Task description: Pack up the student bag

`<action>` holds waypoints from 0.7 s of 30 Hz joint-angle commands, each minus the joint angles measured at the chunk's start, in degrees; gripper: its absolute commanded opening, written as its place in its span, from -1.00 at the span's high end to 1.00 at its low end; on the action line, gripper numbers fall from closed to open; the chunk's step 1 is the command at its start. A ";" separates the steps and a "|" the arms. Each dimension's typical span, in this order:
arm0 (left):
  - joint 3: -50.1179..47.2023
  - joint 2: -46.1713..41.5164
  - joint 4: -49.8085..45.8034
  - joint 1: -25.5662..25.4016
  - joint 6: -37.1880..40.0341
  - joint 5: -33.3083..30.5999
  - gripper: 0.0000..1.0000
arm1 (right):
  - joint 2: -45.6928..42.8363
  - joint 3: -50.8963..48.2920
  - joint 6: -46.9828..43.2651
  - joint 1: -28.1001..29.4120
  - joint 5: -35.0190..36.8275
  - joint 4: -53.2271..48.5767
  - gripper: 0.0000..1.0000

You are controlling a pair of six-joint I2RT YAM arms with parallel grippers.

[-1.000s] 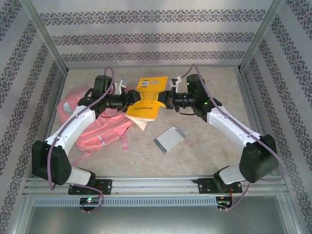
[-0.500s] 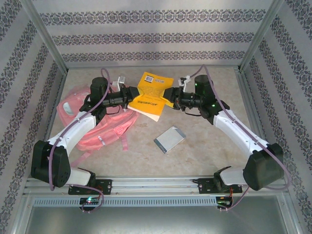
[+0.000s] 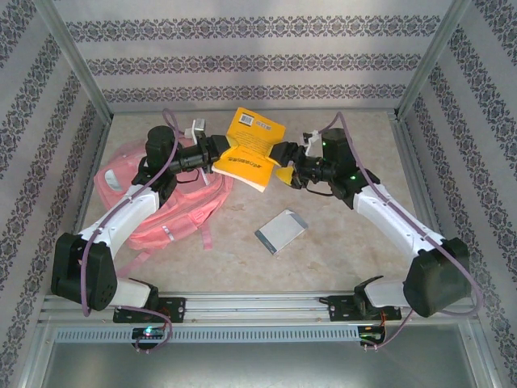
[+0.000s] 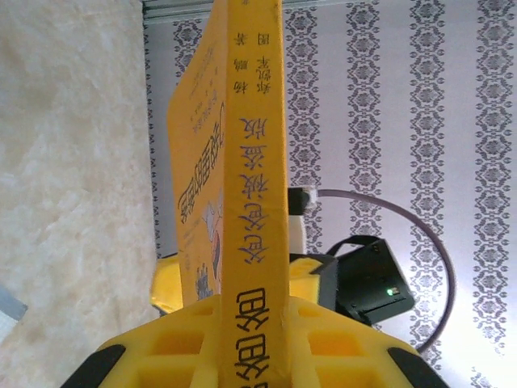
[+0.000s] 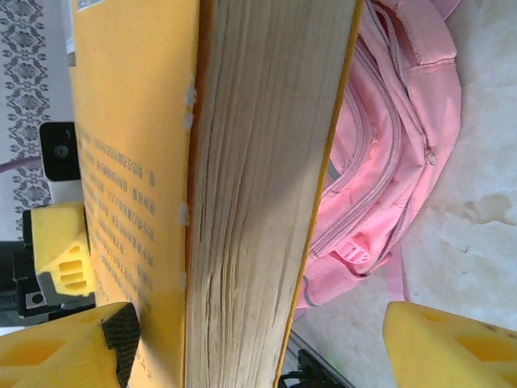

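Note:
A thick yellow book hangs in the air above the table's back middle, spine toward the left arm. My left gripper is shut on the spine; the left wrist view has that spine clamped between its yellow fingers. My right gripper stands open at the page edge, its right finger well apart from the book. The student bag, a pink backpack, lies flat at the left under the left arm, and its zipped front lies beyond the book in the right wrist view.
A small grey flat notebook lies on the stone-look tabletop in front of the book. Patterned walls and metal frame posts close in the back and both sides.
The left gripper closed on the book's spine and the right gripper opened off the page edge. The book shifted slightly left and toward the back, nearer the bag.

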 commanded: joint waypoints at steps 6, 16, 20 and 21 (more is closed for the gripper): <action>2.71 -1.22 7.53 0.34 -1.59 0.66 0.98 | 5.88 2.04 12.07 0.82 -4.15 21.45 0.00; 4.27 -1.15 -0.46 0.13 4.69 3.81 0.20 | 3.40 4.23 -2.85 -1.23 -11.98 6.93 1.00; 4.68 -1.46 -4.12 -0.07 8.50 5.75 0.10 | 1.45 2.85 -10.76 -1.57 -15.33 -0.27 1.00; 4.47 -1.50 -4.95 -0.35 9.41 6.30 0.10 | 0.86 1.85 -11.42 -1.98 -16.30 -0.32 1.00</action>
